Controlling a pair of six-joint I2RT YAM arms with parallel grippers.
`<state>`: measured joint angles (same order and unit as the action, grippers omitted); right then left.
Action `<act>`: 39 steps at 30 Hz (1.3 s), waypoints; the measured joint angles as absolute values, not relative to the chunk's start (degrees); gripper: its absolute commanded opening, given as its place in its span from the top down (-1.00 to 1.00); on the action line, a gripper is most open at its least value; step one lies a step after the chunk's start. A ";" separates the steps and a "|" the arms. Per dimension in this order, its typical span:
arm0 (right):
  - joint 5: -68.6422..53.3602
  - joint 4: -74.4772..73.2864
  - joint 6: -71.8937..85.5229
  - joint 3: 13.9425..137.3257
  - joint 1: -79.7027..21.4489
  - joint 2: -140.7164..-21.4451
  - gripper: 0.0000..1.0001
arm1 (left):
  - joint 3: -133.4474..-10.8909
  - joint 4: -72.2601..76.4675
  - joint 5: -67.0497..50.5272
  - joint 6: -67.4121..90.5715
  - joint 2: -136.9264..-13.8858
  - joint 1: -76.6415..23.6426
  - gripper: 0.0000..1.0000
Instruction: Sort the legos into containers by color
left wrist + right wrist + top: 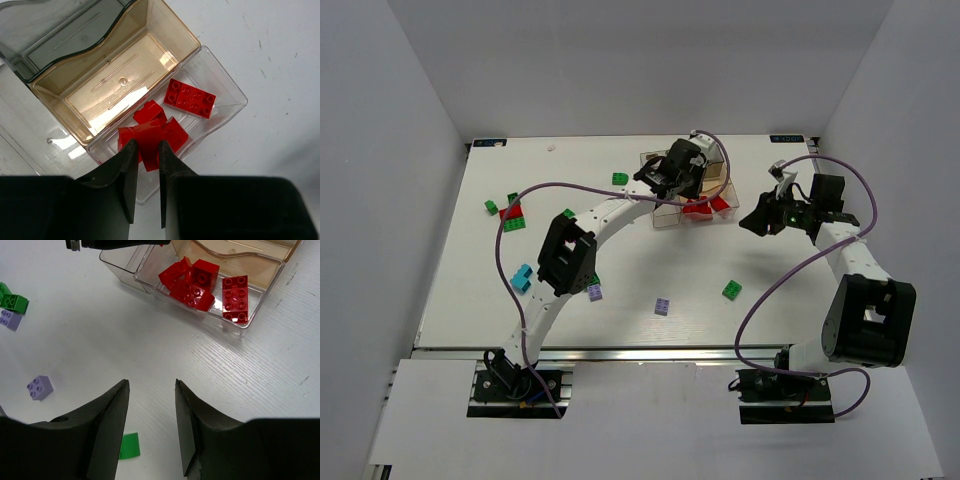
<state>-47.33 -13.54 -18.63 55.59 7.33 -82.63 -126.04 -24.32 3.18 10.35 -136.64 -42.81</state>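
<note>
The containers (718,178) stand at the back middle of the table. Their clear narrow compartment (234,101) holds several red legos (190,97), also seen in the right wrist view (235,297). My left gripper (670,178) hovers over that compartment's near end. Its jaws (148,142) stand close together with a red lego (150,150) filling the gap. My right gripper (758,222) is open and empty (151,382), just right of the containers, above bare table.
The tan compartment (115,80) and the grey one (50,30) hold nothing. Loose legos lie around: green (732,290), lilac (662,306), lilac (594,292), teal (522,277), green (620,179), and red with green (512,217). A purple cable loops over each arm.
</note>
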 measured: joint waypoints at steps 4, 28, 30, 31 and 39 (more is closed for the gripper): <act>-47.35 -13.76 -19.59 55.59 7.33 -82.61 0.01 | -125.47 -24.40 3.20 10.52 -136.66 -42.83 0.28; -45.06 -24.71 -34.98 58.00 0.62 -82.83 0.39 | -93.41 -24.60 5.26 25.43 -109.54 -31.88 0.65; -44.42 -24.80 -35.33 58.00 -0.91 -82.83 0.23 | -86.21 -24.29 5.50 29.26 -101.49 -24.51 0.07; -44.10 -24.80 -35.31 58.00 -1.67 -82.83 0.19 | -84.40 -24.34 6.11 30.20 -98.85 -21.17 -0.04; -42.57 -23.81 -34.50 58.00 -5.91 -82.83 -0.16 | -81.71 -31.09 12.58 37.36 -94.67 -8.69 -0.63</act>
<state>-42.57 -23.81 -34.50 58.00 -5.91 -82.83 -81.71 -31.09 12.58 37.36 -94.67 -8.69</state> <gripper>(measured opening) 0.528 0.778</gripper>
